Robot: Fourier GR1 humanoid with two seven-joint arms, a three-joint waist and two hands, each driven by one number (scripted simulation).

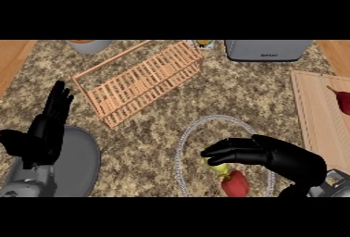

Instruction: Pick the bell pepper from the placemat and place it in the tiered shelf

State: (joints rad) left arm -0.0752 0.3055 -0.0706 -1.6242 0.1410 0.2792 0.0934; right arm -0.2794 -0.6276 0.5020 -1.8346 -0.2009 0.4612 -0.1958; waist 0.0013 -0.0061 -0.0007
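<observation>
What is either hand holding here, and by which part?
The right hand curls its fingers over the yellow-green fruit beside the bell pepper; whether it is gripped cannot be told. The left hand holds nothing.

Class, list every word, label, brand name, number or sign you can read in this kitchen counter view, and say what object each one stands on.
Grey appliance at the top edge: a short dark marking on its front, too small and blurred to read.
Small package beside the wooden tiered shelf: a printed picture or label, too blurred to read.
Nothing else carries legible text.

A kitchen: speckled granite counter (259, 99), wooden cutting board (315, 115), grey toaster (268, 50).
</observation>
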